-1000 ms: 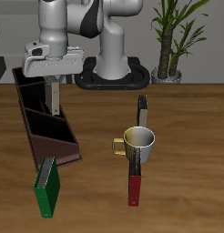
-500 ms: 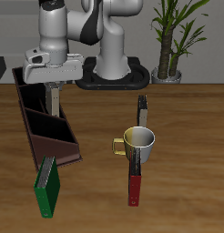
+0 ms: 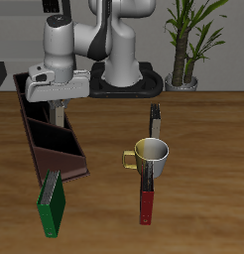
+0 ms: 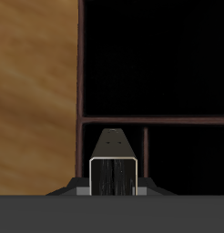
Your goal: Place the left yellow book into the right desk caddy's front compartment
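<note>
Wooden table (image 3: 208, 159), potted plant (image 3: 185, 40) behind.

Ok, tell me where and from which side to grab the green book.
Take the green book by its top edge, coming down from above: it stands upright and slim, so the jaws can close across its thin width. The gripper holds the left yellow book now.

The claw (image 3: 60, 107) has moved down slightly, lowering the left yellow book (image 3: 61, 117) within the right desk caddy (image 3: 40, 139).
</note>
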